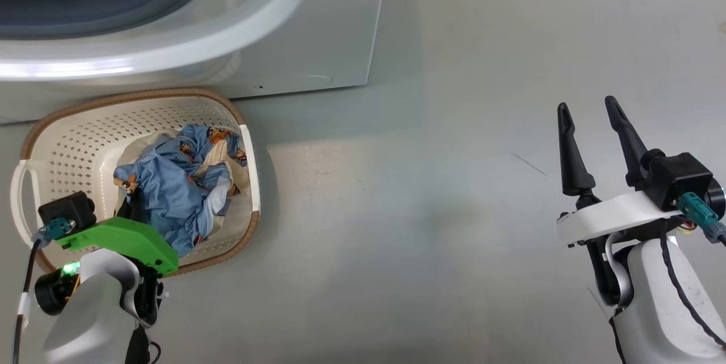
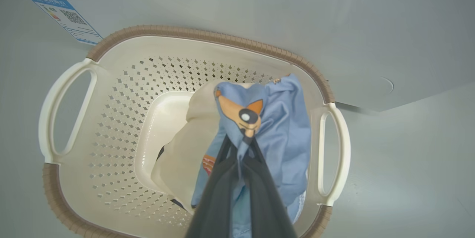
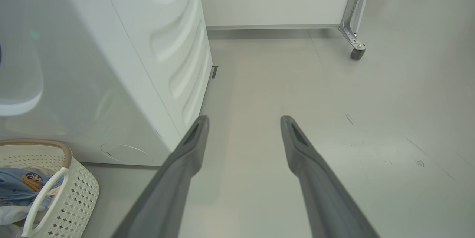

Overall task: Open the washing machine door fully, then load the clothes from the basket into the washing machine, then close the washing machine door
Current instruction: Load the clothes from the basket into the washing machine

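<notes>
left wrist view: left gripper point(image 2: 243, 142) pinching clothes point(image 2: 274, 126) over basket point(image 2: 118, 45).

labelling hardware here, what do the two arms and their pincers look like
The left arm and right arm are pale grey-white shells with black cables. The left pincer has two long dark tapered fingers on a bright green bracket; the right pincer has the same on a white bracket. Each wrist has a black camera box with a teal connector.
</notes>
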Robot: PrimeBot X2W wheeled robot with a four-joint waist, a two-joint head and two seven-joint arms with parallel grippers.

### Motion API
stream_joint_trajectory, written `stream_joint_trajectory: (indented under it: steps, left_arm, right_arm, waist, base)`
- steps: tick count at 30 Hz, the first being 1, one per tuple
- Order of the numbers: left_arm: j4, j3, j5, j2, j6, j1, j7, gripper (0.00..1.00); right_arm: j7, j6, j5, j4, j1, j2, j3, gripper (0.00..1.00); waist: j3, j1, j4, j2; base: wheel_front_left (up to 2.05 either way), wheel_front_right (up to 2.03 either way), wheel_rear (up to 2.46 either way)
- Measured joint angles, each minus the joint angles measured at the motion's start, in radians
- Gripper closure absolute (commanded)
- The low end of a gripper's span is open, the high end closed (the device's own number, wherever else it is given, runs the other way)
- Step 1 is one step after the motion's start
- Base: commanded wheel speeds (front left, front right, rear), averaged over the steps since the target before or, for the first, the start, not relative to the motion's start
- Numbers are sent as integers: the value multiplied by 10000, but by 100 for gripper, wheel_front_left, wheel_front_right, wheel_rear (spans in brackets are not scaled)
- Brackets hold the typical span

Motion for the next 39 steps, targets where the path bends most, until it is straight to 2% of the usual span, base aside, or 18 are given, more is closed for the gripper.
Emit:
stream_joint_trajectory:
  steps: [15, 22, 39]
  left_arm:
    - [-807, -127, -86, 151, 0, 936, -196, 100]
    - [-2180, 265, 171, 552, 0, 1126, -196, 100]
    - [-4832, 1208, 1223, 606, 0, 2651, -196, 100]
  right_arm:
    - [0, 2, 0, 326, 646, -21, 65, 0]
    - [0, 2, 2, 437, 903, -35, 65, 0]
    - [0, 2, 48, 821, 1825, -15, 217, 0]
  waist:
    - [-1770, 0, 116, 0]
    - [-2486, 0, 246, 0]
    - [-4471, -1, 446, 0]
  base:
    - [0, 0, 0]
    - [0, 0, 0]
    - [0, 0, 0]
